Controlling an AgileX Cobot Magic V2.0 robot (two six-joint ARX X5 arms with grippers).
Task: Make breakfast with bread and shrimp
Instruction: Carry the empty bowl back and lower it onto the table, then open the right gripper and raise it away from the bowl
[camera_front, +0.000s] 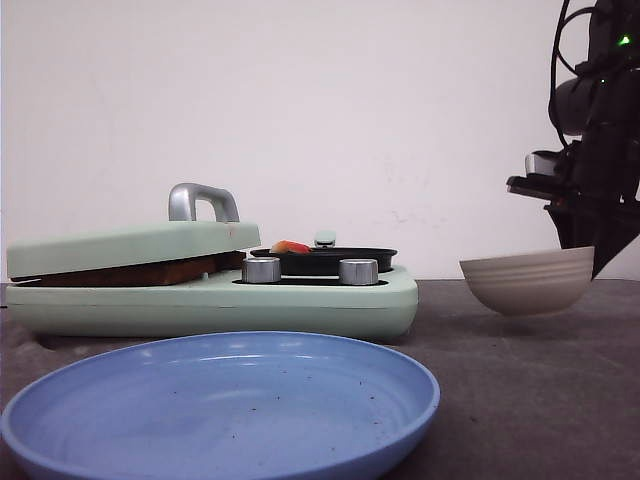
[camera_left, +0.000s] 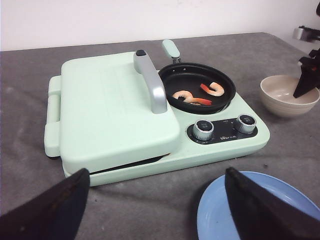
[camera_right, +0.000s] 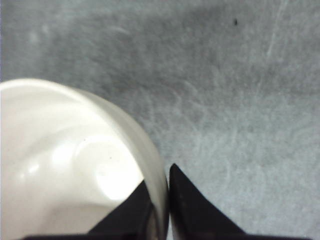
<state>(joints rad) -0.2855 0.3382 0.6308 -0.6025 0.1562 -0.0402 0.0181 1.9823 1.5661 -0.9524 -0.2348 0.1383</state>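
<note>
The bread (camera_front: 140, 272) shows only as a brown crust edge under the shut lid of the pale green breakfast maker (camera_front: 300, 305). Two shrimp (camera_left: 183, 95) (camera_left: 214, 89) lie in its black pan (camera_left: 195, 75); one shows in the front view (camera_front: 290, 246). My right gripper (camera_right: 159, 175) is shut on the rim of a beige bowl (camera_front: 527, 282) at the right, one finger inside and one outside. I cannot tell whether the bowl touches the table. My left gripper (camera_left: 155, 172) is open and empty above the table in front of the maker.
A blue plate (camera_front: 220, 400) lies at the table's front, also in the left wrist view (camera_left: 260, 210). Two silver knobs (camera_front: 261, 270) (camera_front: 358, 271) sit on the maker's front. A silver handle (camera_front: 200, 198) stands up from the lid.
</note>
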